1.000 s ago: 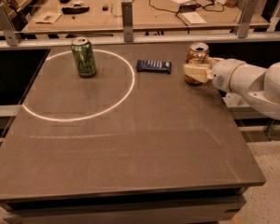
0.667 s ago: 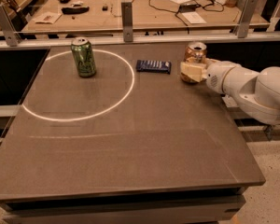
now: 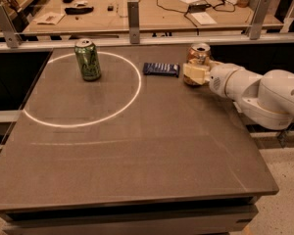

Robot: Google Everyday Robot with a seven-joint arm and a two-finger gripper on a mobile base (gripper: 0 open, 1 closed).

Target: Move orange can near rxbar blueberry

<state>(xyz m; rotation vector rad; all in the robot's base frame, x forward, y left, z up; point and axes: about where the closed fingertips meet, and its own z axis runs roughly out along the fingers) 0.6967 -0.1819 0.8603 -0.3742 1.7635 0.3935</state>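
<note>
As the gripper (image 3: 195, 73) is opening to let go of it at the table's (image 3: 152, 146) far right, the orange can (image 3: 201, 54) is standing upright.
It is sitting just beside the rxbar blueberry (image 3: 160, 69).

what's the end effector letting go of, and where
The orange-brown aluminium drink can, being let go of by the end effector, right of the dark blue wrapped bar.

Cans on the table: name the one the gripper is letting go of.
The orange can, being let go of by the gripper right of the rxbar blueberry; the green can stands alone inside the white circle.
</note>
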